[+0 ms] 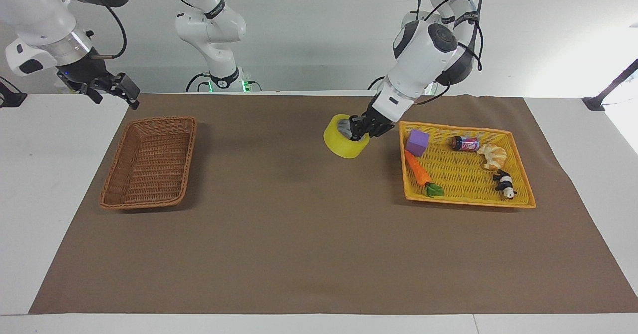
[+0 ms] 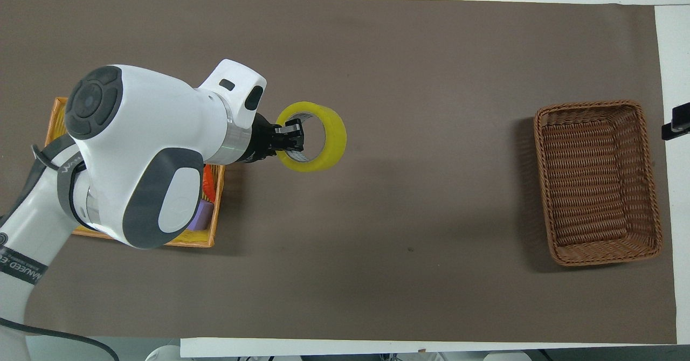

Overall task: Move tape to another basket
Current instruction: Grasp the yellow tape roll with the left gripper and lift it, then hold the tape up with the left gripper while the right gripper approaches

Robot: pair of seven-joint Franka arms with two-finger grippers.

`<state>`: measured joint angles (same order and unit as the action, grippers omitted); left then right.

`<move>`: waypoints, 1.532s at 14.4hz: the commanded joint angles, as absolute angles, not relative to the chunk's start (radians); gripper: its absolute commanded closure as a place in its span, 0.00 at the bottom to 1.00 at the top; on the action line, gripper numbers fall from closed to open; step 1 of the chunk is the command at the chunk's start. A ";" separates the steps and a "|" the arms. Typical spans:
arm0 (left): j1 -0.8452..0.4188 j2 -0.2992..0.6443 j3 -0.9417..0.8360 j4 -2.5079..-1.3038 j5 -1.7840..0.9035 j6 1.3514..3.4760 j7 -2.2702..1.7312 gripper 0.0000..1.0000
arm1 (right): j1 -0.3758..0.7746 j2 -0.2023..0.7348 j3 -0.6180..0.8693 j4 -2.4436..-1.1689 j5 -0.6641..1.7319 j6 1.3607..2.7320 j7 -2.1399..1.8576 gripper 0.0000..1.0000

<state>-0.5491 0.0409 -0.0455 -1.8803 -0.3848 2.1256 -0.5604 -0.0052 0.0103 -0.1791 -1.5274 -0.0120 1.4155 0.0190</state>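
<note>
Because a roll offers no solid middle to squeeze, the left gripper (image 1: 360, 128) is pinching the tape (image 1: 341, 145) by its wall. One finger is sitting inside the whitish core and the other, as far as I can judge, outside it, so the jaws are clamped on the tape. The tape is hanging tilted in the air over the mat (image 1: 299, 234), just clear of the tray (image 1: 468, 203) and between it and the basket (image 1: 144, 205). Its glossy yellow band is looking smooth and translucent, and a grip on one side only is probably letting it sag.

Beside it, the tray is lying at the left arm's end, shallow, bright and finely woven. It is holding a purple block (image 1: 417, 142), a carrot (image 1: 417, 169), a can (image 1: 464, 143), a croissant (image 1: 493, 156) and a panda (image 1: 504, 183).

Well apart, at the right arm's end, the basket is standing empty, its coarse brown wicker sides sloping out to a darker rim. That wide mouth should be making a drop from above easy.

Farthest from the tape, the right gripper (image 1: 117, 87) is waiting over the bare white tabletop by the basket's corner, apparently parked clear of the delivery path.
</note>
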 commanded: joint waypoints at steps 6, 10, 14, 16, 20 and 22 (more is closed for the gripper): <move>-0.580 0.060 -0.034 -1.833 -0.336 2.072 -0.565 1.00 | 0.069 -0.037 -0.152 -1.591 0.192 1.409 -0.115 0.00; -0.581 0.060 -0.034 -1.836 -0.334 2.069 -0.565 1.00 | 0.093 -0.103 -0.147 -1.764 0.501 1.601 -0.112 0.00; -0.581 0.057 -0.034 -1.839 -0.319 2.048 -0.565 1.00 | 0.118 -0.132 -0.147 -1.874 0.725 1.679 -0.123 0.00; -0.581 0.057 -0.034 -1.838 -0.318 2.040 -0.565 1.00 | 0.120 -0.117 -0.147 -1.914 0.872 1.718 -0.191 0.00; -0.583 0.057 -0.034 -1.838 -0.318 2.037 -0.566 1.00 | 0.135 -0.066 -0.146 -1.988 0.989 1.733 -0.353 0.00; -0.583 0.057 -0.034 -1.838 -0.316 2.029 -0.566 1.00 | 0.179 -0.041 -0.147 -1.988 1.050 1.759 -0.350 0.00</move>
